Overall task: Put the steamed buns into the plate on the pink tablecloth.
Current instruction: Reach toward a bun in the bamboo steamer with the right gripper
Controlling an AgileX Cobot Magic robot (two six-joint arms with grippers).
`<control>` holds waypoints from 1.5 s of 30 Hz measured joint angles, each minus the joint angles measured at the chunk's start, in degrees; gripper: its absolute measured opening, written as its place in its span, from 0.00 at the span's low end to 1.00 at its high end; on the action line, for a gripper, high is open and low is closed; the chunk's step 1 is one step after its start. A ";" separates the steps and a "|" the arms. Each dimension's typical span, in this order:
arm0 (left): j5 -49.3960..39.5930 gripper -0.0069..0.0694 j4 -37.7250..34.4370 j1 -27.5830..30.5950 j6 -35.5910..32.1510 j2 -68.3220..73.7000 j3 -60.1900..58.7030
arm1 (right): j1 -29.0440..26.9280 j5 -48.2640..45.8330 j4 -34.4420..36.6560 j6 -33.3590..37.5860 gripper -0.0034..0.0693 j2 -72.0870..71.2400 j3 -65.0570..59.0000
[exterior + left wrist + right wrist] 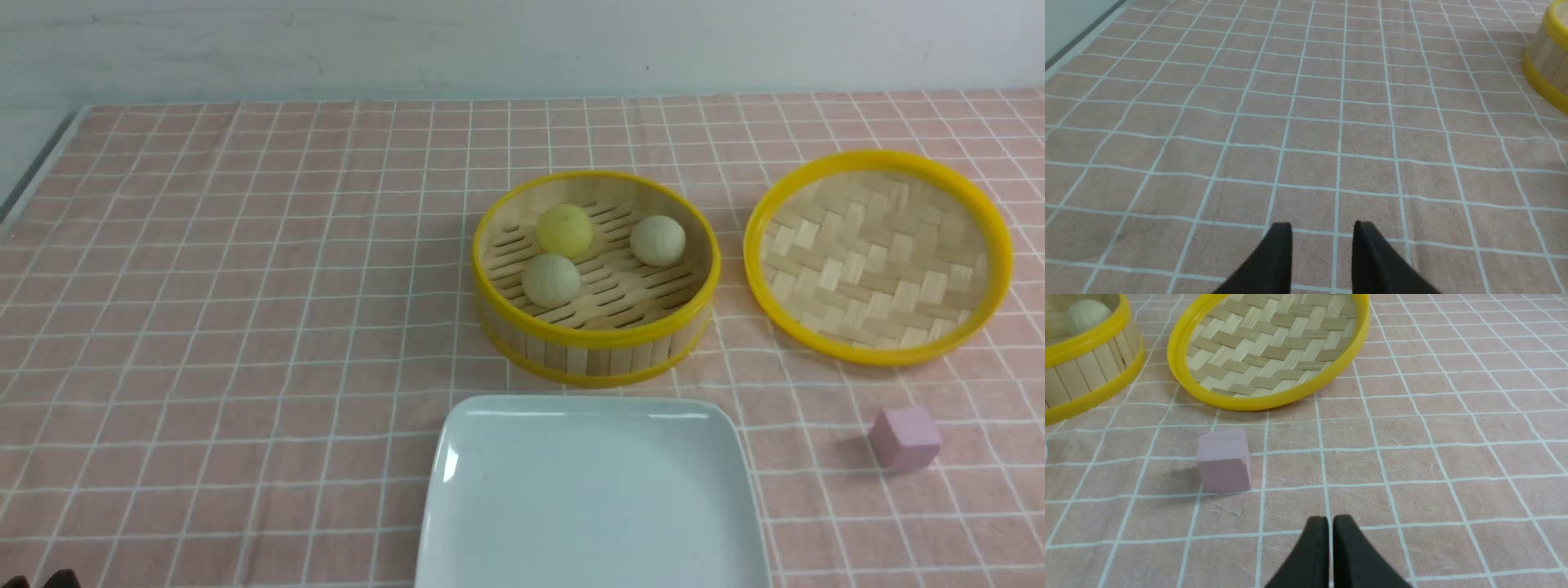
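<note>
Three steamed buns sit in the bamboo steamer basket [596,343]: a pale yellow one [564,230], a beige one [657,240] and a beige one [551,280]. One beige bun [1086,315] also shows in the right wrist view. The white square plate [593,490] lies empty on the pink tablecloth [245,286], just in front of the steamer. My left gripper [1323,228] is open and empty over bare cloth, far left of the steamer [1547,61]. My right gripper [1330,520] is shut and empty, near the pink cube.
The woven steamer lid [878,255] lies upside down to the right of the steamer; it also shows in the right wrist view [1274,347]. A pink cube [904,438] sits in front of the lid, also in the right wrist view [1224,460]. The table's left edge [33,171] runs along the wall.
</note>
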State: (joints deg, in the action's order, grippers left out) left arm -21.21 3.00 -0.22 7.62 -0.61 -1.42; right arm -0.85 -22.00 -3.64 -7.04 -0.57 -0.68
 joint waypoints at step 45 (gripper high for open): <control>0.00 0.41 -10.10 0.00 8.20 0.00 0.00 | 0.00 1.80 8.47 -6.38 0.11 0.00 -0.33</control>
State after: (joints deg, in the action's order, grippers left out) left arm -21.21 -7.11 -0.22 15.81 -0.61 -1.42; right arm -0.85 -20.20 4.83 -13.42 -0.57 -1.00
